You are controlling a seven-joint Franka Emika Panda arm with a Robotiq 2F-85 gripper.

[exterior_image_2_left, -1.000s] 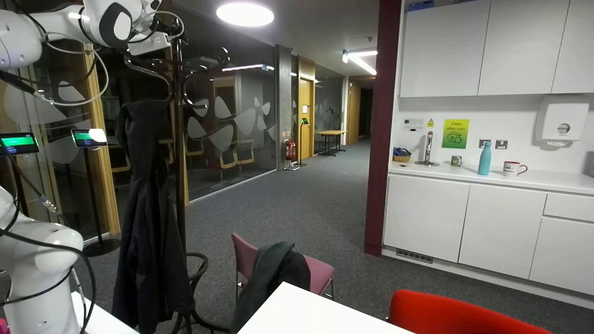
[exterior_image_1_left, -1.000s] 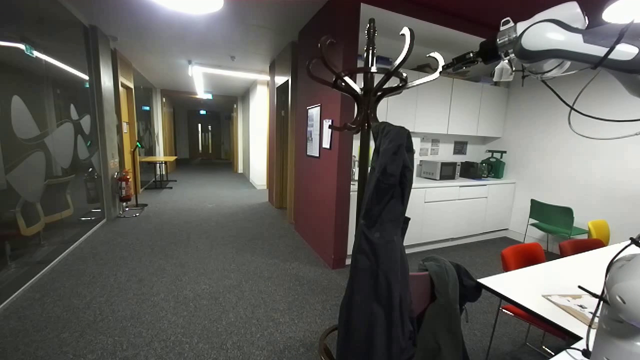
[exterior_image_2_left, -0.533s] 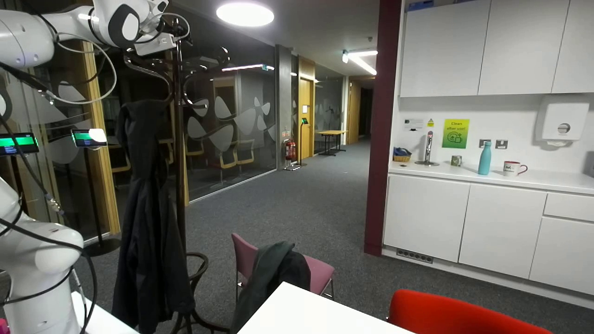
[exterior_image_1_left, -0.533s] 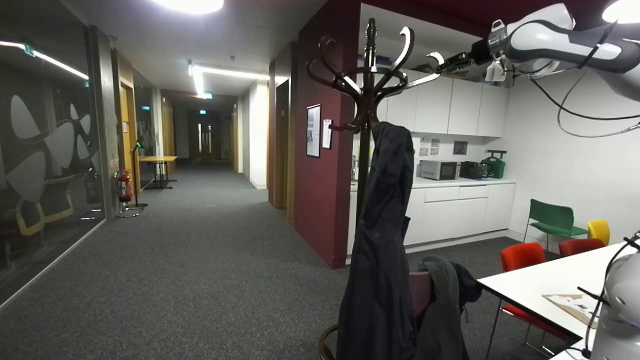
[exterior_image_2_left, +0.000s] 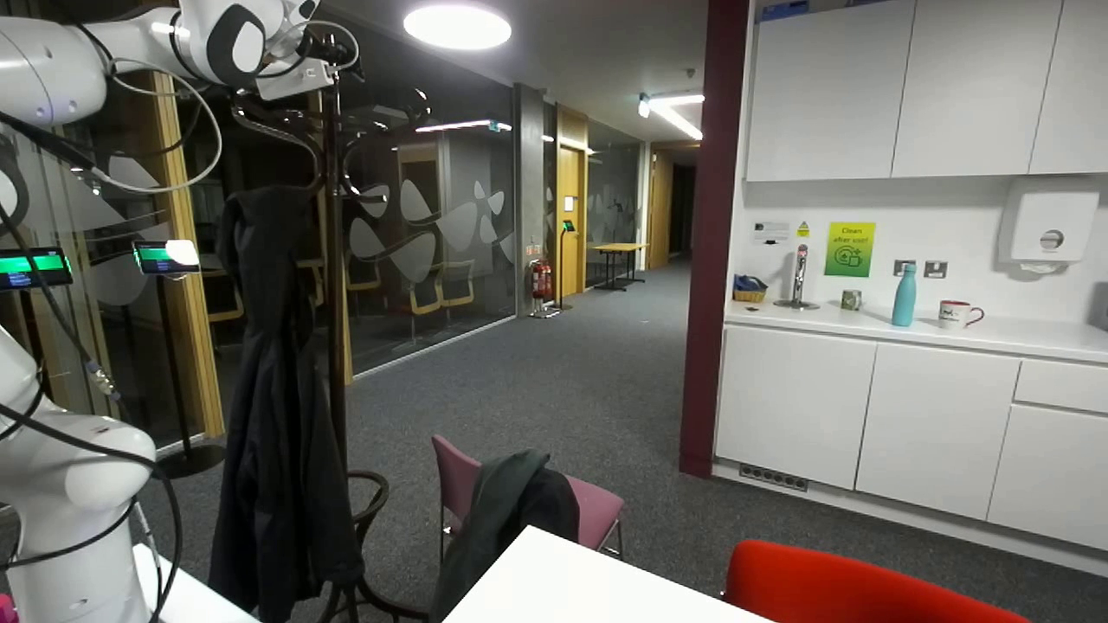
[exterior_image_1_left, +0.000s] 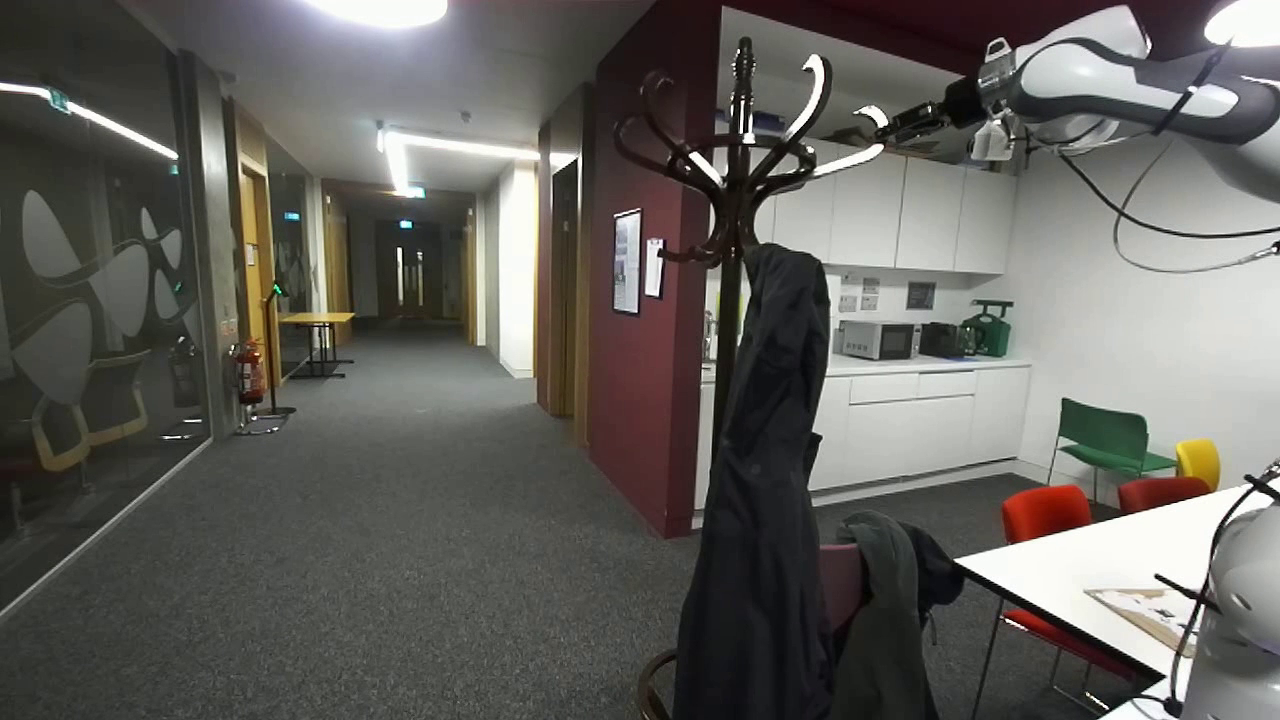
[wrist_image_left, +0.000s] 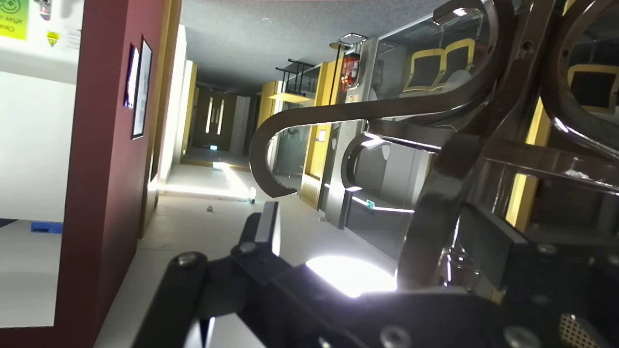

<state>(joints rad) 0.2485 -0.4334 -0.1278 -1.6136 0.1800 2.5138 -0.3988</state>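
A brown coat stand [exterior_image_1_left: 738,190] is stood on grey carpet [exterior_image_1_left: 450,560], and a black coat [exterior_image_1_left: 765,480] is hung from it. One of its upper hooks [wrist_image_left: 428,222] is faced by the gripper [wrist_image_left: 370,215], whose jaws are spread wide; in the wrist view that hook is seen between the fingers [wrist_image_left: 265,227], but whether it is touched cannot be told. Nearby, a pink chair [exterior_image_2_left: 595,510] is draped with a jacket [exterior_image_2_left: 498,519], next to the corner of a white table [exterior_image_2_left: 589,580]. Farther out, a bottle [exterior_image_2_left: 903,296] and a mug [exterior_image_2_left: 955,314] are set on a pale counter [exterior_image_2_left: 1047,336] beneath white cupboards [exterior_image_2_left: 822,95]. A dark red wall [exterior_image_1_left: 640,370] is passed by a carpeted corridor [exterior_image_1_left: 430,370], which is lined on its opposite side with glass panels [exterior_image_1_left: 110,200].
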